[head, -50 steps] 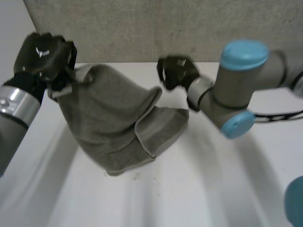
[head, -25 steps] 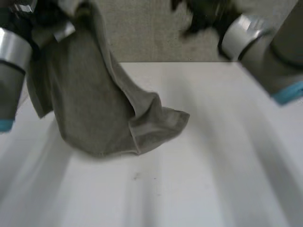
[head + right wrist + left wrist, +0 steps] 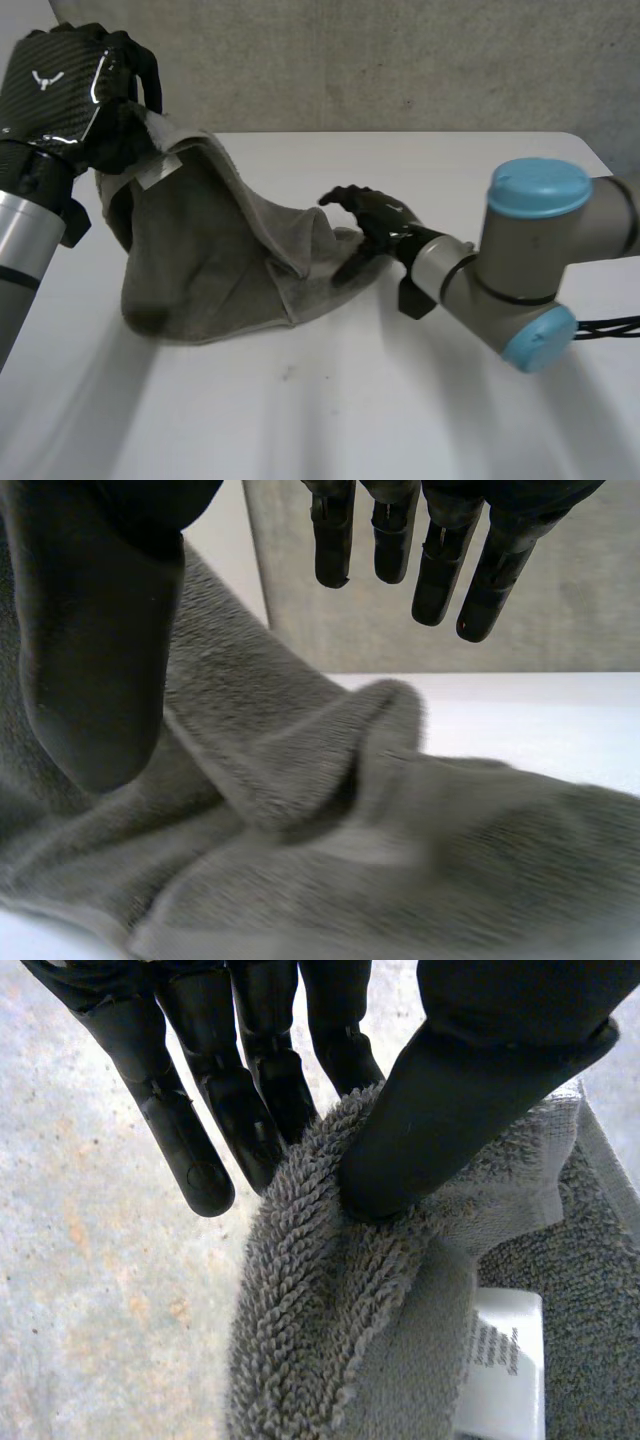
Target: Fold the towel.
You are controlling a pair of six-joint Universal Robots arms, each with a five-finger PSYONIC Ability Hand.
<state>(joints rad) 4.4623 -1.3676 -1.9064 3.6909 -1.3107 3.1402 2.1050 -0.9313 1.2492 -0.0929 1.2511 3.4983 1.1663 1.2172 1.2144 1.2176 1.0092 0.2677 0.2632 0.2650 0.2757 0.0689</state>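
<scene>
A grey towel (image 3: pixel 215 260) lies bunched on the white table (image 3: pixel 420 400), one corner lifted at the left. My left hand (image 3: pixel 75 95) is shut on that raised corner, above the table. In the left wrist view the thumb (image 3: pixel 440 1110) pinches the towel's hem (image 3: pixel 330 1300) against the fingers, with a white label (image 3: pixel 500 1360) hanging just below. My right hand (image 3: pixel 375 220) is open, fingers spread, at the towel's right end. In the right wrist view its thumb (image 3: pixel 90 650) and fingers (image 3: pixel 430 550) hover over the towel's folds (image 3: pixel 330 810) and hold nothing.
A grey speckled wall (image 3: pixel 400 60) stands behind the table. The table's front and right parts are bare white surface. My right arm's elbow (image 3: pixel 535 270) reaches in low over the table from the right.
My right hand has opened and come back down from the wall to the towel's right end. My left hand still holds its corner, now lower than half a second ago.
</scene>
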